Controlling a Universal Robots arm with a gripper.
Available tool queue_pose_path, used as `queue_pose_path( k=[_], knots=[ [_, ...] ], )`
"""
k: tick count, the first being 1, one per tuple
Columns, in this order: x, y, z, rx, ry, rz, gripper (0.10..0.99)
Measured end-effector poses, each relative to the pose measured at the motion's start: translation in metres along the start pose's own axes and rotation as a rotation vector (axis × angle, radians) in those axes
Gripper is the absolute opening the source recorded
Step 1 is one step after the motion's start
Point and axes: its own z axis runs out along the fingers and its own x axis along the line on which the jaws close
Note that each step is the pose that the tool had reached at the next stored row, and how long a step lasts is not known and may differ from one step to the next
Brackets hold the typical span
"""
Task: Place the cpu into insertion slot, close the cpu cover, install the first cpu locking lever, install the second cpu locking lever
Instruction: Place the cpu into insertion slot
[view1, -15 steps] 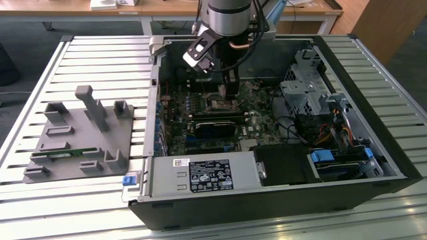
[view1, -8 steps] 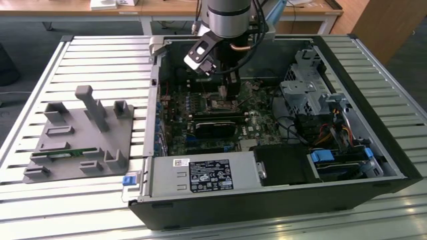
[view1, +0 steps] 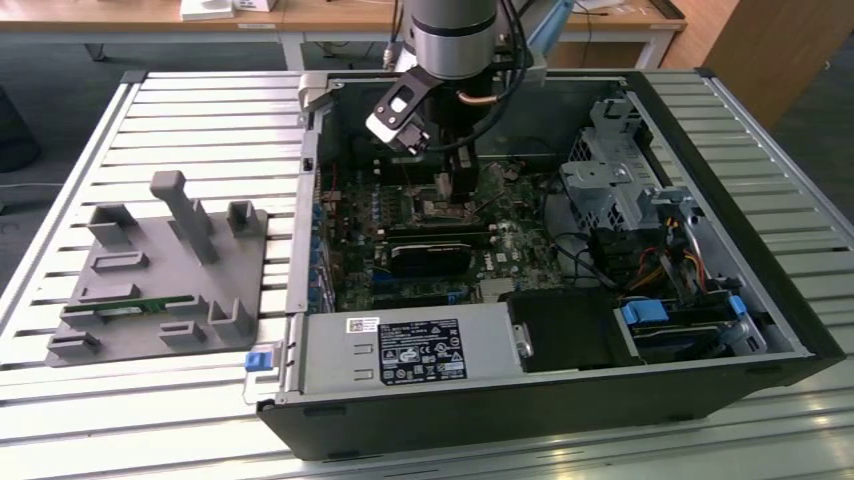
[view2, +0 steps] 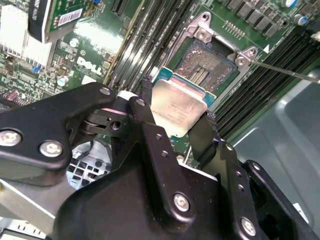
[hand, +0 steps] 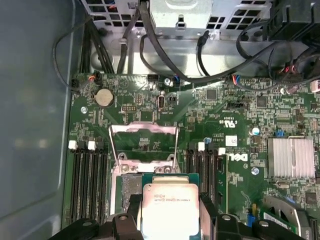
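Hand (view2: 178, 101) gripping cpu (view2: 175, 111), insertion slot (view2: 207, 65) beyond, cpu cover (hand: 143, 129) raised

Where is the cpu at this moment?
In the second wrist view, the cpu is gripped in the hand, close to the uncovered insertion slot on the green motherboard.

A pale slatted metal table (view1: 174, 110) stands on grey floor (view1: 54, 90), wooden desks (view1: 334, 18) behind.

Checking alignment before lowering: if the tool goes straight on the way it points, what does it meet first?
Probably the open insertion slot: the cpu clamped in the tool would touch it before the tool does. Depth is hard to judge.
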Motion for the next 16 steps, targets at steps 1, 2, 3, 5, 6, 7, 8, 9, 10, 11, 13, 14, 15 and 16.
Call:
queue_pose_path(
  k=[1,2,3,5,6,7,8,9,10,11,13,14,15,16],
  knots=[
    [0.0007,-0.0015,0.0004,0.000,0.0000,0.000,0.541],
    [0.0019,-0.0029,0.0010,0.000,0.0000,0.000,0.541],
    [0.0034,-0.0040,0.0018,0.000,0.0000,0.000,0.541],
    [0.0066,-0.0050,0.0045,0.000,0.0000,0.000,0.541],
    [0.0081,-0.0052,0.0057,0.000,0.0000,0.000,0.541],
    [0.0100,-0.0055,0.0074,0.000,-0.0001,0.000,0.541],
    [0.0115,-0.0058,0.0093,0.000,0.0001,0.000,0.541],
    [0.0128,-0.0062,0.0110,0.000,0.0001,0.000,0.541],
    [0.0141,-0.0067,0.0129,-0.001,0.0002,0.000,0.541],
    [0.0151,-0.0073,0.0146,0.000,0.0001,0.000,0.541],
    [0.0168,-0.0089,0.0181,0.000,0.0002,-0.002,0.541],
    [0.0174,-0.0097,0.0199,0.000,0.0004,-0.003,0.541],
    [0.0178,-0.0103,0.0215,0.000,0.0005,-0.004,0.541],
    [0.0181,-0.0110,0.0234,-0.001,0.0005,-0.004,0.541]
  ],
)
